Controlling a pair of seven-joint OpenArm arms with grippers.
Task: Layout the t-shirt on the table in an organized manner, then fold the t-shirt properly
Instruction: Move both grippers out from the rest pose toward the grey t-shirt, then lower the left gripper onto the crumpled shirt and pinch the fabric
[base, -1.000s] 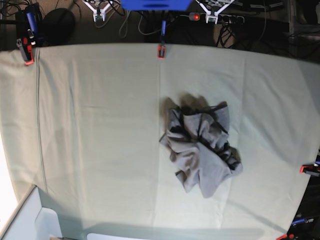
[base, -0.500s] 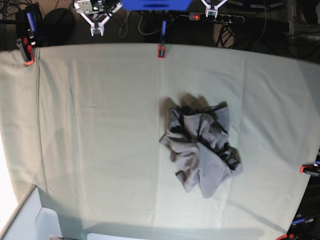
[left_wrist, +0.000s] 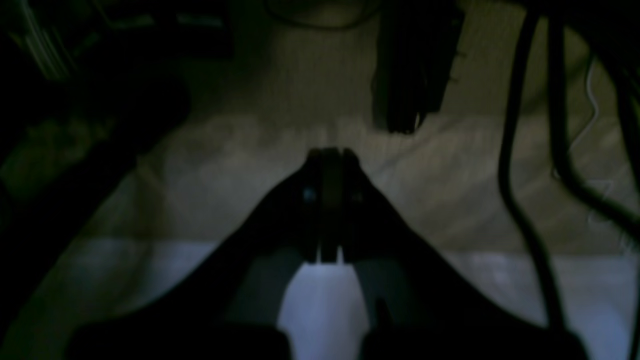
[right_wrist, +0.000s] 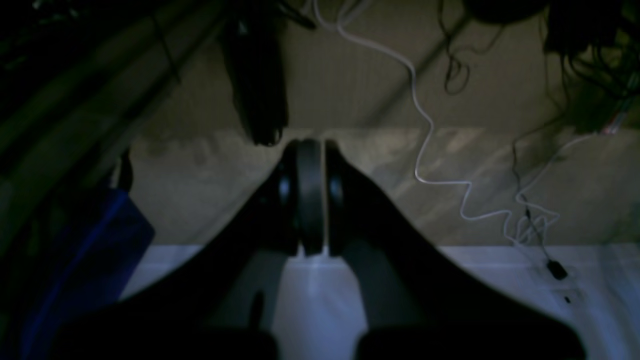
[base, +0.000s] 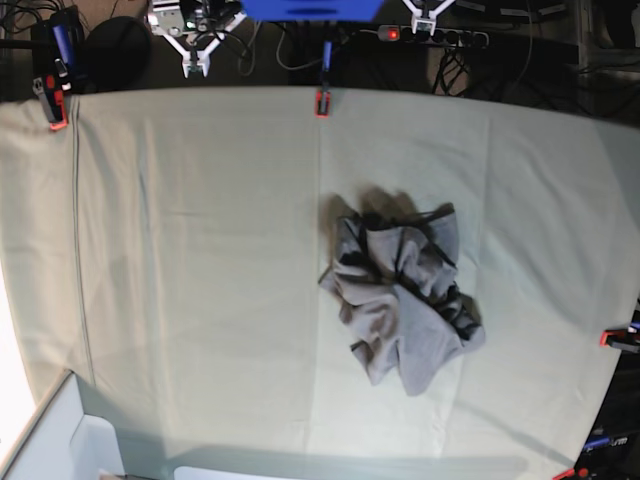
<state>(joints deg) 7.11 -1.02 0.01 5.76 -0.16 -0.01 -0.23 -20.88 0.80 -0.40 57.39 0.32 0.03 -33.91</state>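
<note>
While nothing has yet been laid out, the desk (base: 180, 260), draped in pale green cloth pinned by small red clamps (base: 322, 102) so it cannot slide, takes up nearly the whole overhead view. On it, right of centre in the base view, the t-shirt (base: 402, 300) sits as a crumpled grey heap with dark trim showing among the folds, clear of both arms. Both arms are parked at the far edge, off the cloth, probably to leave the working area clear. The right gripper (base: 196, 68) points down toward the edge, its jaws pressed together on nothing; the left gripper (base: 427, 24), barely in view, is likewise closed and empty, as its wrist camera shows.
</note>
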